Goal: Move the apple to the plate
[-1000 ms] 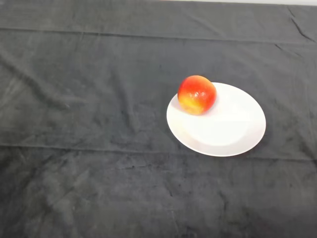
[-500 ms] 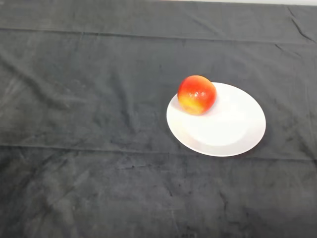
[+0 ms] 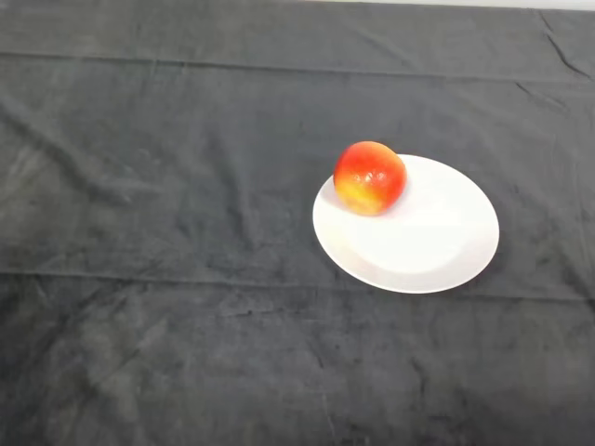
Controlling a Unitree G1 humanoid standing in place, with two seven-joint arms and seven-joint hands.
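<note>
Dark wrinkled cloth (image 3: pixel 167 307) over the whole table, nothing lying on its near stretch. No arm or hand anywhere in the head view, so no telling which way the fruit lies from the hand, nor how the hand is set.

Farther in, right of centre: one white plate (image 3: pixel 437 246), round and shallow, flat on the cloth. Bare over most of its face, the near and right parts free.

At the plate's far-left rim: one apple (image 3: pixel 369 177), red going yellow on its lower left side. Seated on the sloped edge, not in the middle well, and seemingly overhanging the rim a little toward the cloth on the left. Roughly round, so no long axis to speak of; stem not made out.

Beyond that, more cloth with a crease (image 3: pixel 279 67) running across it, and a pale strip (image 3: pixel 483 4) at the very top edge.

Count: one apple, one plate, nothing else on the table.

Judged from the layout, task as good as done, apple resting on the plate. Perch near the rim possibly unsteady; a nudge toward the centre likely safer, coming from the left side where the working arm would enter.
</note>
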